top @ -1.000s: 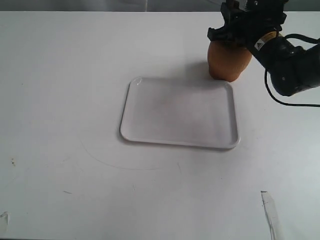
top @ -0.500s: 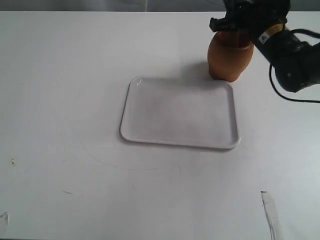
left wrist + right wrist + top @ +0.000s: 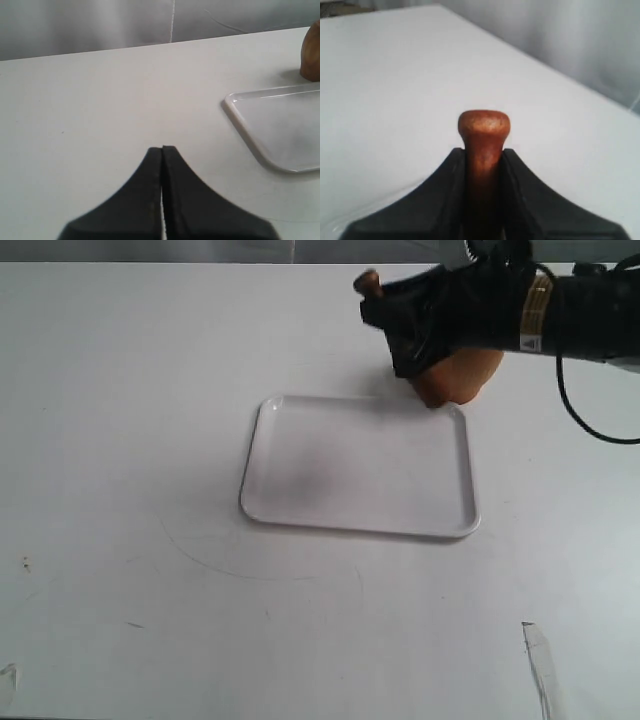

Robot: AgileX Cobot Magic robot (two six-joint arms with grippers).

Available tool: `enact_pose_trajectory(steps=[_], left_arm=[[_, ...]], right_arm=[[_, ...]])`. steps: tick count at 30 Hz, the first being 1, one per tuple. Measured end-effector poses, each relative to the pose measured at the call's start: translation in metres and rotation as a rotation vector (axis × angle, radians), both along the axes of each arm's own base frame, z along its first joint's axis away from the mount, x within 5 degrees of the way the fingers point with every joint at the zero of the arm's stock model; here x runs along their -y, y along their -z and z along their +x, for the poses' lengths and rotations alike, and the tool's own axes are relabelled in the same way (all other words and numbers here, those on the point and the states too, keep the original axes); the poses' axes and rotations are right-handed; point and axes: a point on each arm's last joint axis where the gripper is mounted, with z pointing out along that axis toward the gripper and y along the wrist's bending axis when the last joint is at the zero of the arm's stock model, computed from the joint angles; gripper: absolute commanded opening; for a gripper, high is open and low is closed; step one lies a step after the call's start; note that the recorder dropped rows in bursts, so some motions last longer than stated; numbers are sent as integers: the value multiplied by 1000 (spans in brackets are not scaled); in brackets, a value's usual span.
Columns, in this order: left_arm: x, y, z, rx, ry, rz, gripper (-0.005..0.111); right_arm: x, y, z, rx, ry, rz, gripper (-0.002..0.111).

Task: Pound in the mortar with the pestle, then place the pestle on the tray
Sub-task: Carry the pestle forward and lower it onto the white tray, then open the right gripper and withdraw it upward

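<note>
The light-brown mortar (image 3: 468,378) stands just behind the white tray's (image 3: 360,465) far right corner, largely hidden by my right arm. My right gripper (image 3: 385,312) is shut on the dark-brown pestle (image 3: 367,282), held in the air left of the mortar above the tray's far edge. The pestle's knob (image 3: 484,127) sticks out past the fingertips; its thick end is hidden. In the left wrist view my left gripper (image 3: 162,148) is shut on nothing over bare table, with the tray (image 3: 280,125) and the mortar (image 3: 312,52) off to one side. The exterior view does not show the left gripper.
A thin white strip (image 3: 545,665) lies near the table's front right edge. The right arm's black cable (image 3: 590,425) loops down right of the mortar. The table's back edge runs just behind the mortar.
My right gripper has come up out of the mortar with the pestle and swung left. The arm now lies across the mortar, and the knob points left.
</note>
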Motion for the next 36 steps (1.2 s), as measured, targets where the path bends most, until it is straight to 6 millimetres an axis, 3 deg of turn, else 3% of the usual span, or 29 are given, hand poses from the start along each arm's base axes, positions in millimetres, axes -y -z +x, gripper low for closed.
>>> enact_pose_trajectory(steps=[5, 11, 21, 31, 36], left_arm=[[0, 0, 0, 0, 0, 0, 0], [0, 0, 0, 0, 0, 0, 0], [0, 0, 0, 0, 0, 0, 0], [0, 0, 0, 0, 0, 0, 0], [0, 0, 0, 0, 0, 0, 0]], right_arm=[[-19, 54, -8, -220, -80, -63, 0], [-35, 91, -14, -316, -45, -122, 0], [-32, 115, -11, -396, 33, -152, 2], [-30, 119, -9, -418, 72, -176, 42], [-29, 119, -8, -430, 95, -163, 46]])
